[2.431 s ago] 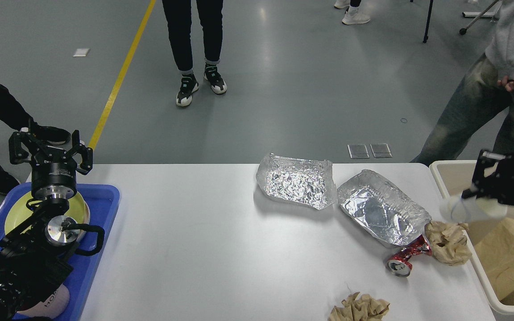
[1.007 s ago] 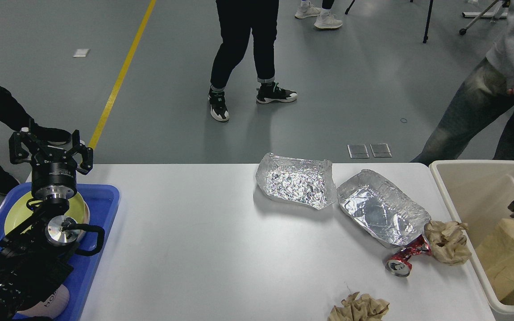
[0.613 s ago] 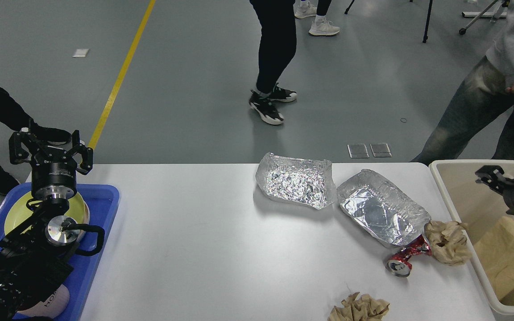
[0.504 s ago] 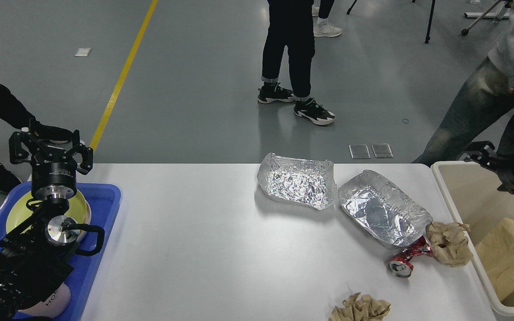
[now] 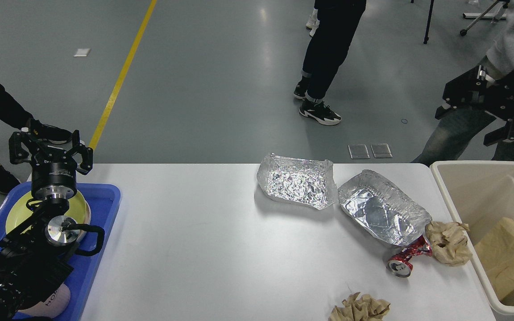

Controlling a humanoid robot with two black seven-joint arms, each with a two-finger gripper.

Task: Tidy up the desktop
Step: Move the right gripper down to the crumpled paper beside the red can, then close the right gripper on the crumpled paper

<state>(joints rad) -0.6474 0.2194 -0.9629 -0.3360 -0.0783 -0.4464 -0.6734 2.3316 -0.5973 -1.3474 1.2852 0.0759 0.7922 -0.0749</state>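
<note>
The white desktop (image 5: 203,249) carries two crumpled foil trays (image 5: 296,182) (image 5: 382,208), a crushed red can (image 5: 406,257) and two brown paper wads (image 5: 449,243) (image 5: 359,308). My left gripper (image 5: 50,149) is open and empty. It is held level, pointing forward, above the yellow plate (image 5: 78,208) in the blue tray (image 5: 101,209) at the left. My right gripper (image 5: 462,96) is raised high at the upper right, above and behind the beige bin (image 5: 451,196). It looks dark, and its fingers are spread wide open.
The beige bin holds a brown paper bag (image 5: 507,256). A pink cup (image 5: 54,302) lies in the blue tray under my left arm. People stand on the grey floor behind the table, one close behind the bin (image 5: 466,129).
My right arm dropped a pale item over the bin, then rose up and back to the upper right. A walking person crossed behind the table. The left arm has not moved.
</note>
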